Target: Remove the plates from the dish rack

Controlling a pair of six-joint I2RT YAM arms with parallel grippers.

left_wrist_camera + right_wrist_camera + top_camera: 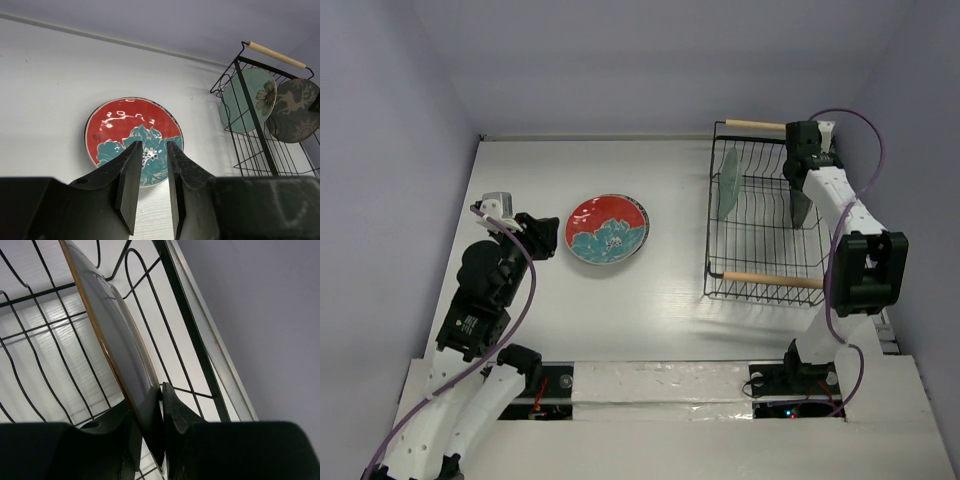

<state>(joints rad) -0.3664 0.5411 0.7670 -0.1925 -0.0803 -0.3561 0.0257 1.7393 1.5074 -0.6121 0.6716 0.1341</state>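
The red plate with a teal flower [608, 228] lies flat on the white table; it also shows in the left wrist view [134, 131]. My left gripper [546, 238] is open and empty just left of it, its fingertips [134, 150] just short of the plate's left rim. The black wire dish rack [765, 275] stands at the right. In it a pale mint plate [728, 183] and a dark plate [800, 212] stand upright. My right gripper [802, 185] is shut on the dark plate's rim [112, 340]. No other plates are in view.
The rack has two wooden rod handles, far [755, 124] and near [772, 280]. Grey walls close the table at the back and both sides. The rack's right side runs near the table's right edge [215, 347].
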